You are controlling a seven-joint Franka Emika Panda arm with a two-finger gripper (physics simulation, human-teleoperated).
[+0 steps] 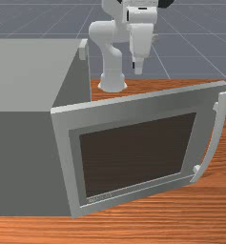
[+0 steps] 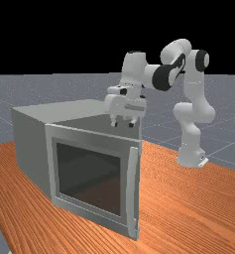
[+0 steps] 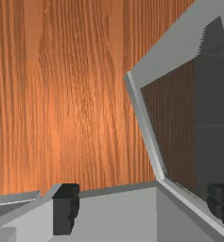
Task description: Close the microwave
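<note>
The grey microwave [image 1: 24, 76] stands at the front view's left. Its door [image 1: 133, 101] is swung wide open toward the front view's right, a curved handle [image 1: 218, 133] on its free edge. In the far view my gripper [image 2: 123, 124] hangs fingers-down at about the height of the door's top edge, behind the door [image 2: 91, 133]. The gripper [image 3: 143, 208] shows two fingers wide apart in the wrist view, nothing held between them. Beyond one finger is the door's dark window [image 3: 172, 123]; the microwave's pale inside [image 3: 118, 212] lies below the fingers.
Orange-brown wooden table [image 2: 188, 203] extends around the microwave. The arm's base stands on it behind the door in the front view. A short upright part [image 1: 84, 50] of the microwave rises at its far side.
</note>
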